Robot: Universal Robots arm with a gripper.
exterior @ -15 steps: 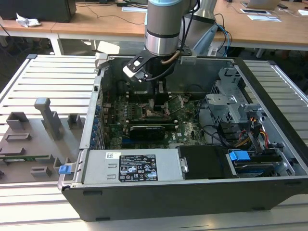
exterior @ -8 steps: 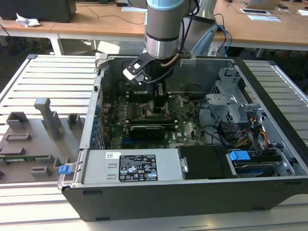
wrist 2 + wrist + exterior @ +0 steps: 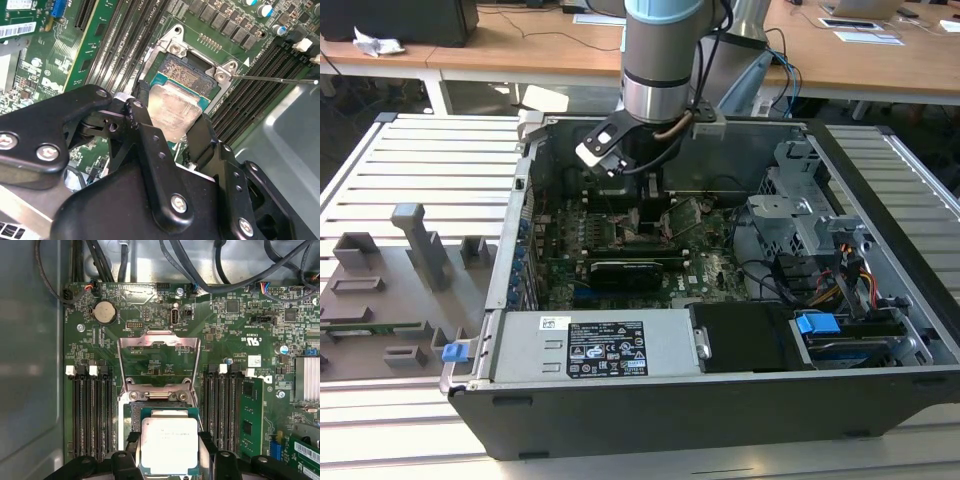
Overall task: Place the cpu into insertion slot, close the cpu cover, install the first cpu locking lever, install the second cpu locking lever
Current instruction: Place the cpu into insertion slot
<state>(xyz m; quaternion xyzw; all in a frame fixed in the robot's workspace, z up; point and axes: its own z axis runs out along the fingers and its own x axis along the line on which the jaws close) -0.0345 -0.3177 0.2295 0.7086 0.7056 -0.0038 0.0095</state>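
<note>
My gripper (image 3: 172, 120) is shut on the cpu (image 3: 176, 106), a flat square chip with a pale silver face, one black finger (image 3: 141, 97) on each of two opposite sides. The chip hangs tilted just over the insertion slot (image 3: 192, 67), whose dark contact field still shows beyond its edge. In the first wrist view the cpu (image 3: 169, 445) covers most of the slot, and the cpu cover (image 3: 159, 337), a silver frame with a square window, stands swung open behind it. A thin wire locking lever (image 3: 275, 78) sticks out sideways, unlatched. In the exterior view the gripper (image 3: 642, 212) is down inside the computer case.
Long black memory slots (image 3: 90, 410) flank the socket on both sides. A black card (image 3: 630, 270), the power supply (image 3: 605, 345) and a drive cage (image 3: 810, 220) with cables crowd the open case. A grey fixture plate (image 3: 390, 290) lies at the exterior view's left.
</note>
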